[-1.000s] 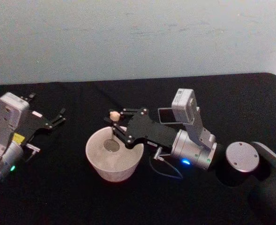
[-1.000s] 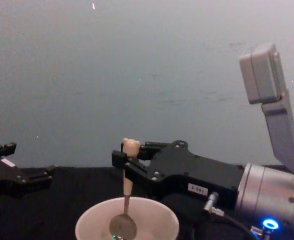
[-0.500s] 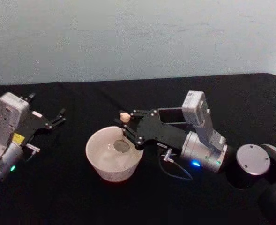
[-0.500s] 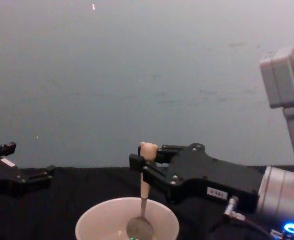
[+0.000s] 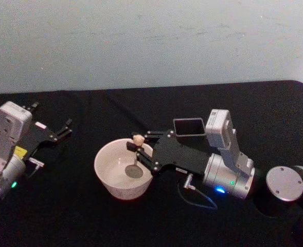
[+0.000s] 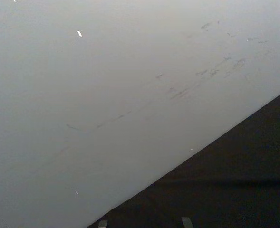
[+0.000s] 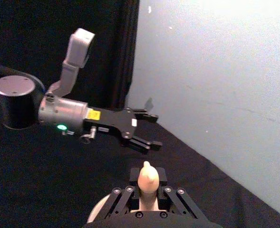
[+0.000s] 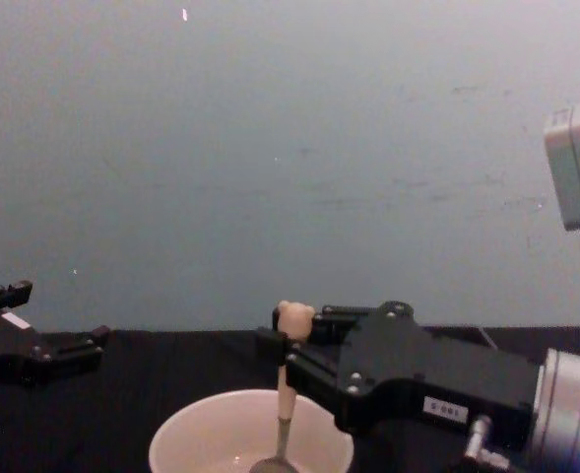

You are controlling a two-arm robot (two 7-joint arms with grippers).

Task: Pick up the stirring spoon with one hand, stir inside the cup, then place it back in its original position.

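The pale cream cup (image 5: 106, 177) stands on the black table in front of me, and its rim shows low in the chest view (image 8: 186, 434). My right gripper (image 5: 141, 149) (image 8: 276, 347) reaches in from the right and is shut on the stirring spoon (image 5: 136, 154) just below its bear head. The spoon (image 8: 286, 394) stands nearly upright with its metal bowl down inside the cup. In the right wrist view the cream handle (image 7: 148, 179) sticks up between the shut fingers. My left gripper (image 5: 64, 128) (image 7: 155, 130) rests open at the far left, clear of the cup. The original position is out of view.
A black cloth (image 5: 79, 216) covers the table, which ends at a pale wall (image 5: 151, 41) behind. The right arm's grey joint housing (image 5: 285, 182) lies at the right. A thin cable (image 5: 197, 198) loops under the right wrist.
My right gripper has carried the spoon to the right and then nearer to me inside the cup. The spoon bowl now sits lower in the cup. The left arm has not moved.
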